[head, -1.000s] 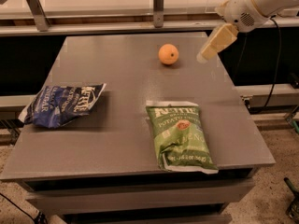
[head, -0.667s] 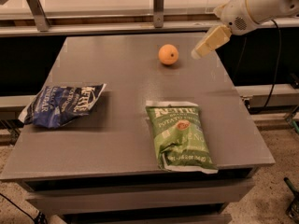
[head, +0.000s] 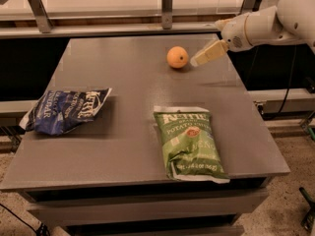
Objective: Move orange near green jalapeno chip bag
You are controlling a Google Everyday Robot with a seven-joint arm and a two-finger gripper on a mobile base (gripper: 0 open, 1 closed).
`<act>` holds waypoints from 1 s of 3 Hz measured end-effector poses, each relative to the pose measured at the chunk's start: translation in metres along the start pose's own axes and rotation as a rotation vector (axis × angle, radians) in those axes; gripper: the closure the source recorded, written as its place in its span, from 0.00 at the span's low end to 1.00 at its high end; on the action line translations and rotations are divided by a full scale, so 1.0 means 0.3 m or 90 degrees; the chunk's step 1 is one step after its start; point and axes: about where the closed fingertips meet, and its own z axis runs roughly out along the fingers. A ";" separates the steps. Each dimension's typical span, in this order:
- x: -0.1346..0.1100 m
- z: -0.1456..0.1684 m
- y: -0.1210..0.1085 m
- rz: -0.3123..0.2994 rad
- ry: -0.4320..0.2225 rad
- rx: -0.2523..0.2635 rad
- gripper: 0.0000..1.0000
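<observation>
The orange (head: 177, 57) is set on the grey table (head: 133, 82), in its far part and toward the right. The gripper (head: 196, 61) is seen just to the right of the orange, with its tan tip pointed at the fruit and held very near it. Contact cannot be confirmed, and it cannot be told whether the gripper is apart or together. The 1 white arm (head: 266, 26) is stretched in from further right of the orange, beyond the table's edge. The green jalapeno chip bag (head: 191, 142) is laid flat well apart from the orange, nearer the camera and slightly to its right, with the white lettering at the end turned toward the orange. A dark blue chip bag (head: 66, 111) is found well to the left of the orange and nearer the camera, crumpled, close to the table's left edge. The 2 bags are separated from each other, and neither is touched by the orange. Behind the orange, past the table's far edge, a pale rail (head: 123, 29) with upright posts is seen.
</observation>
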 end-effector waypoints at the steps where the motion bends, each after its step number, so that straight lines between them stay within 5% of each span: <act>1: 0.018 0.078 0.005 -0.004 -0.034 -0.007 0.00; 3: 0.060 0.188 0.039 -0.012 -0.049 -0.043 0.00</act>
